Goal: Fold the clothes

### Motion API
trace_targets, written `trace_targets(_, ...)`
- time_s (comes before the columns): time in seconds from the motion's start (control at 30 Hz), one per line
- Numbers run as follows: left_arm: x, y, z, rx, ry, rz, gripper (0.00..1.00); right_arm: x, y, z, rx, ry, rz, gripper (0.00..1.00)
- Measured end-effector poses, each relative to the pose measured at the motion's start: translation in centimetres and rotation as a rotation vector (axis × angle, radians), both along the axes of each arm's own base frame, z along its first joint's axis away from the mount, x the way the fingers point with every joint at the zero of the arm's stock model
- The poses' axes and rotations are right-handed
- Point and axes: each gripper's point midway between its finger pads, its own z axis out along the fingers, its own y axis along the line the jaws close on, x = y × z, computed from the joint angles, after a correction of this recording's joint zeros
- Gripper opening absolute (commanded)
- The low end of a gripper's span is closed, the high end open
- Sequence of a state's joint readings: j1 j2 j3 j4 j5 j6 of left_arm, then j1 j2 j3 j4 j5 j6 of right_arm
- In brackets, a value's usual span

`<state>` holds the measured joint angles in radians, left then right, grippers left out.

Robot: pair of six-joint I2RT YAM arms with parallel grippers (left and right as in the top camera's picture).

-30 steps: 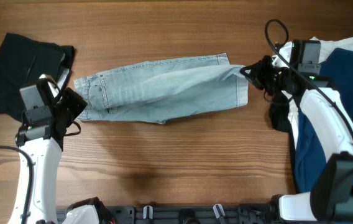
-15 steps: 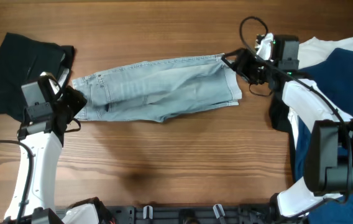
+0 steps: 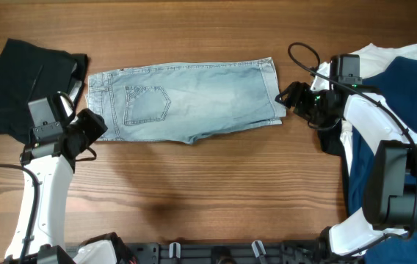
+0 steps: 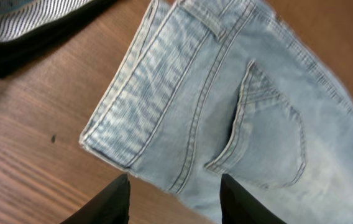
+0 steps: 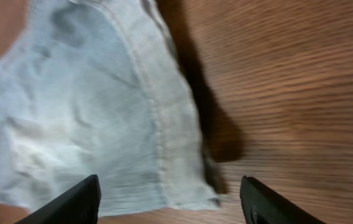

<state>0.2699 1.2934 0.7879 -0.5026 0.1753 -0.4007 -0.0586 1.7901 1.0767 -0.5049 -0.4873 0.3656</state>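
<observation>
The light-blue denim shorts [image 3: 194, 99] lie flat across the middle of the table, folded lengthwise with a back pocket [image 3: 147, 105] facing up. My left gripper [image 3: 91, 126] hovers at the waistband's near corner, open and holding nothing. The left wrist view shows the waistband [image 4: 145, 106] and pocket [image 4: 263, 137] just beyond the left gripper [image 4: 176, 205]. My right gripper [image 3: 291, 99] stands open just right of the leg hems. In the right wrist view the hem [image 5: 164, 130] lies flat on the wood ahead of the right gripper [image 5: 170, 205], with nothing between the fingers.
A black garment [image 3: 25, 84] lies at the table's far left, close behind my left arm. A navy garment [image 3: 392, 139] on white cloth [image 3: 407, 53] is piled at the right edge under my right arm. Bare wood [image 3: 208, 191] stretches in front of the shorts.
Both grippers have opened and let go of the shorts. The shorts were stretched between them and now lie flat with the pocket up. The right gripper has come down toward the table.
</observation>
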Motion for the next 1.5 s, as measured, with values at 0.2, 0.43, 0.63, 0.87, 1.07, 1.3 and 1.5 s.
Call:
trace_targets(0.2, -0.8, 1.0, -1.9, 0.054, 0.084, 0.009, 0.49, -0.6, -0.5, -1.5, -0.051, -0.014, 0.021, 0.76)
trace_targets(0.43, -1.0, 1.4, -7.6, 0.046, 0.217, 0.008, 0.41, -0.5, 1.7, -3.1, -0.016, -0.126, 0.084, 0.54)
trace_targets(0.63, -0.5, 1.2, -8.6, 0.027, 0.219, -0.007, 0.32, -0.3, 4.3, -3.3, -0.002, -0.158, 0.145, 0.06)
trace_targets(0.87, -0.8, 1.3, -8.7, 0.029, 0.233, -0.004, 0.63, -1.3, 4.0, -4.5, -0.021, -0.057, 0.089, 0.04)
trace_targets(1.07, -0.6, 0.4, -8.7, -0.006, 0.223, -0.036, 0.97, -2.1, 0.0, -4.3, -0.062, 0.022, -0.025, 0.04)
trace_targets(1.3, 3.3, -1.0, -6.9, -0.08, 0.029, -0.097, 1.0, -1.8, -3.8, -4.3, -0.14, 0.02, -0.116, 0.39)
trace_targets(1.5, 5.7, -1.3, -5.2, -0.086, -0.097, -0.131, 1.0, -1.5, -4.3, -3.6, -0.17, 0.008, -0.115, 0.63)
